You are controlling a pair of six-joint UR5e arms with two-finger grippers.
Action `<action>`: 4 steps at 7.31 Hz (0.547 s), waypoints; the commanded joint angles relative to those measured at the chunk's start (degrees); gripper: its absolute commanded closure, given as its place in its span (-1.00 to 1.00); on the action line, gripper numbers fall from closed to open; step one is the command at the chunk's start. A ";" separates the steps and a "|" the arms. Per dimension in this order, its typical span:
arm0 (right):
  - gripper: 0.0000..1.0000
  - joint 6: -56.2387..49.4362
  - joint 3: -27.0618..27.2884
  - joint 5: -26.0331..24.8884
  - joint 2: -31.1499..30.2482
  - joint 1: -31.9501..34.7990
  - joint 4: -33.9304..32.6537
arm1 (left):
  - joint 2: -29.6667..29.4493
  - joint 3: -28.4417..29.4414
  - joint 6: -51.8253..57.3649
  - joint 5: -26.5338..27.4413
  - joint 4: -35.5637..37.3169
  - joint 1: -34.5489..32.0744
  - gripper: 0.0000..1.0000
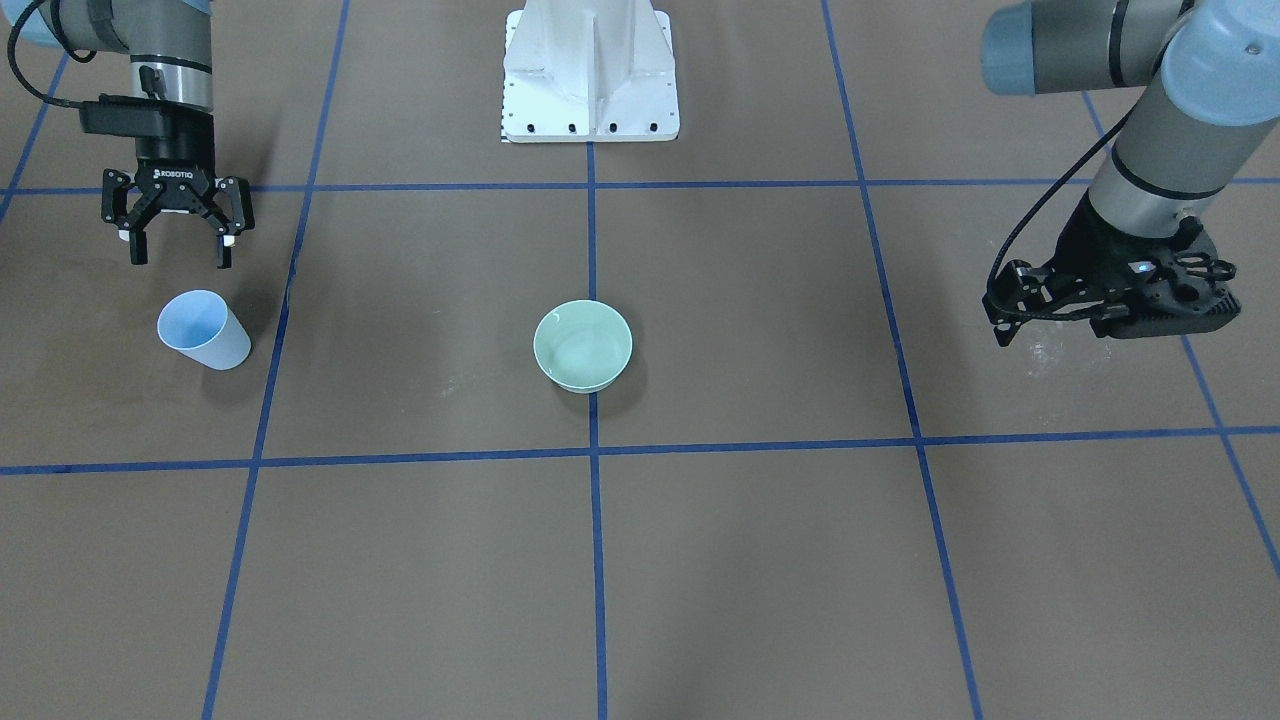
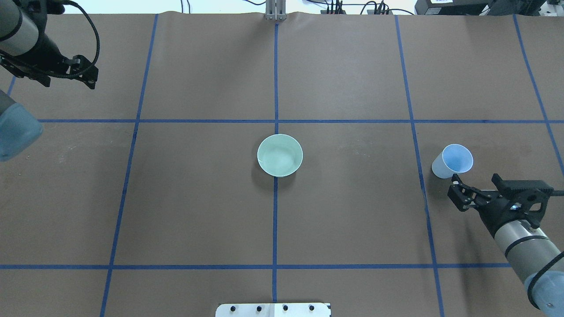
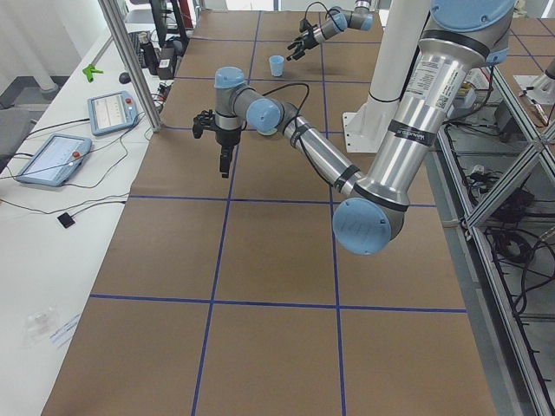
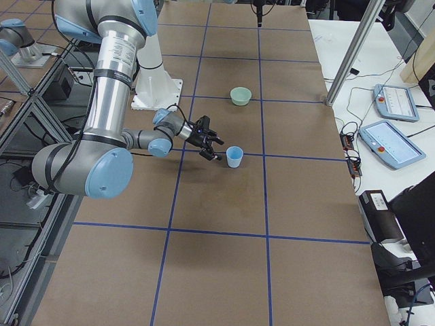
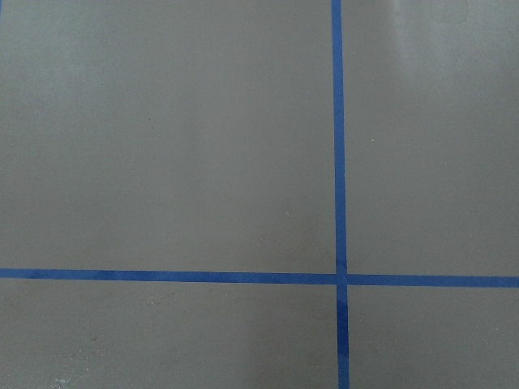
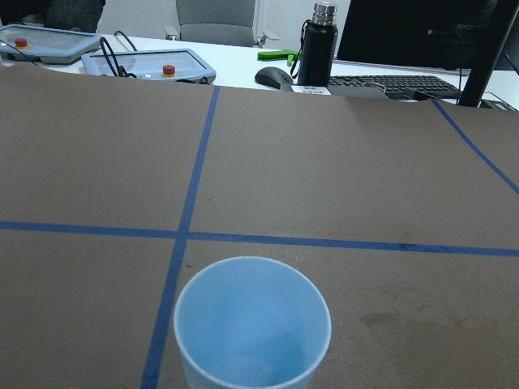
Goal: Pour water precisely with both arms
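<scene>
A light-blue cup (image 1: 205, 330) stands upright on the brown table, and shows in the overhead view (image 2: 453, 160). My right gripper (image 1: 180, 245) is open and empty, just short of the cup on the robot's side and not touching it (image 2: 457, 190). The right wrist view looks down into the cup (image 6: 251, 324); a faint sheen at its bottom may be the water. A pale green bowl (image 1: 583, 345) sits at the table's middle (image 2: 280, 155), with a faint glare inside. My left gripper (image 1: 1003, 305) hangs above bare table far to the other side (image 2: 86, 72), empty, its jaws apart.
The white pedestal (image 1: 590, 70) stands at the robot's edge. Blue tape lines (image 2: 275, 220) divide the table into squares. Faint dried marks (image 1: 1050, 350) lie below the left gripper. Tablets, a mouse and a black bottle (image 6: 323, 44) sit beyond the far edge.
</scene>
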 commanded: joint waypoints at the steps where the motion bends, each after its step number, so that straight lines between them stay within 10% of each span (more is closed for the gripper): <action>1: -0.98 -1.52 4.74 1.22 -2.28 0.69 -0.74 | -0.19 0.59 -3.41 -0.07 -4.49 2.84 -1.00; 4: -0.98 -17.12 5.27 14.86 -1.41 15.39 -0.48 | -3.51 1.65 -18.00 0.02 -12.26 10.22 -1.00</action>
